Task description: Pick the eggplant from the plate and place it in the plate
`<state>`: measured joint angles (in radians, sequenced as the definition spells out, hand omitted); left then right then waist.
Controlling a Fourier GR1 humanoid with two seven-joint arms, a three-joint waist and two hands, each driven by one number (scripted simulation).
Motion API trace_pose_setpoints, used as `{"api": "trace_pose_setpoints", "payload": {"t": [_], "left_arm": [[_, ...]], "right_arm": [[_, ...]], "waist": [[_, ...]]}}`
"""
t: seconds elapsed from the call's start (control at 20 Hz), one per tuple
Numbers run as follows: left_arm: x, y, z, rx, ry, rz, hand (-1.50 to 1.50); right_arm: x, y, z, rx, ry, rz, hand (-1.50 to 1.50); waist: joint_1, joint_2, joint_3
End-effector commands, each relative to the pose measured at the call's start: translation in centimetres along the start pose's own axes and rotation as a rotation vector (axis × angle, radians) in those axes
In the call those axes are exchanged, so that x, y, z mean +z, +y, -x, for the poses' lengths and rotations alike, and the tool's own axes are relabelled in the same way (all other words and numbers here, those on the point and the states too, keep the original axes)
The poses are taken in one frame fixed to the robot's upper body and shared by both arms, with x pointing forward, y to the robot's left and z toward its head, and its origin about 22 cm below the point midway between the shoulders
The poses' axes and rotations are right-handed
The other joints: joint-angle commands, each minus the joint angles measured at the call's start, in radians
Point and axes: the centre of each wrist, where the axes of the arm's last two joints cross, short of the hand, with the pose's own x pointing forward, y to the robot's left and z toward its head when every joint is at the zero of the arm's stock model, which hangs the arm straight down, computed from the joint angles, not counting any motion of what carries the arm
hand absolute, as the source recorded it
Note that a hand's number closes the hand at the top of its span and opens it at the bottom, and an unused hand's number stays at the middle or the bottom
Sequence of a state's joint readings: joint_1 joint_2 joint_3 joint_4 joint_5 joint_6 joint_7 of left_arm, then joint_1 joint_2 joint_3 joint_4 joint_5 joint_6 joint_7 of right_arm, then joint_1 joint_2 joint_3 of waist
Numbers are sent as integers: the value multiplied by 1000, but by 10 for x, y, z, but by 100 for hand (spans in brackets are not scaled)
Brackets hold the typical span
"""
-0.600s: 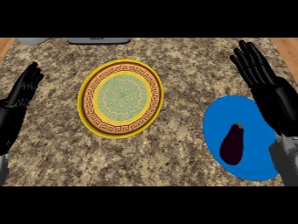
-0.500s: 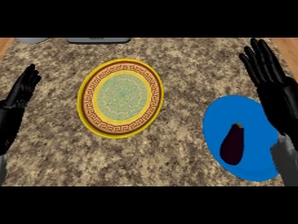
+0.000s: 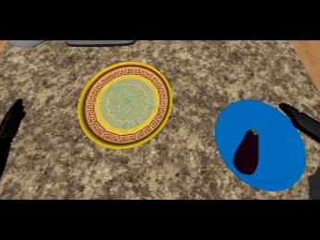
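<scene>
Two round plates sit on the speckled granite counter [image 3: 190, 65]: a yellow-rimmed plate with a brown key-pattern band [image 3: 125, 105] at the middle and a plain blue plate [image 3: 273, 126] well to its right. The dark purple eggplant [image 3: 247, 151] lies on the blue one. The black left hand [image 3: 6, 129] shows at the left edge, fingers straight; the black right hand [image 3: 309, 125] reaches over the blue plate's right rim, fingers straight, touching nothing.

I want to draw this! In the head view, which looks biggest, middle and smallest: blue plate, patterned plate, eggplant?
1. Blue plate and yellow patterned plate: they look about alike, too close to rank.
2. Eggplant: clearly smallest.
</scene>
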<state>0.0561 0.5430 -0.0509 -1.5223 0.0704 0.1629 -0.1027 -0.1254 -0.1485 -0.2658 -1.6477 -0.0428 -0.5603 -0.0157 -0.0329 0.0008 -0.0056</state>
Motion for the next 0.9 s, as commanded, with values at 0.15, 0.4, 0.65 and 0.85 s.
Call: {"api": "trace_pose_setpoints", "payload": {"t": [0.15, 0.4, 0.65, 0.85], "left_arm": [[14, -10, 20, -17, 62, 6, 0], [15, -36, 25, -16, 42, 7, 0], [16, -32, 22, -10, 45, 13, 0], [5, -19, 8, -1, 27, 16, 0]], "right_arm": [[59, 16, -8, 45, -123, 435, -150], [126, 33, -16, 97, 0, 248, -150], [134, 3, 12, 373, 223, 90, -150], [125, -6, -1, 512, 335, 29, -150]], "waist": [[18, -8, 3], [21, -4, 1], [26, 2, -2], [36, 3, -2]]}}
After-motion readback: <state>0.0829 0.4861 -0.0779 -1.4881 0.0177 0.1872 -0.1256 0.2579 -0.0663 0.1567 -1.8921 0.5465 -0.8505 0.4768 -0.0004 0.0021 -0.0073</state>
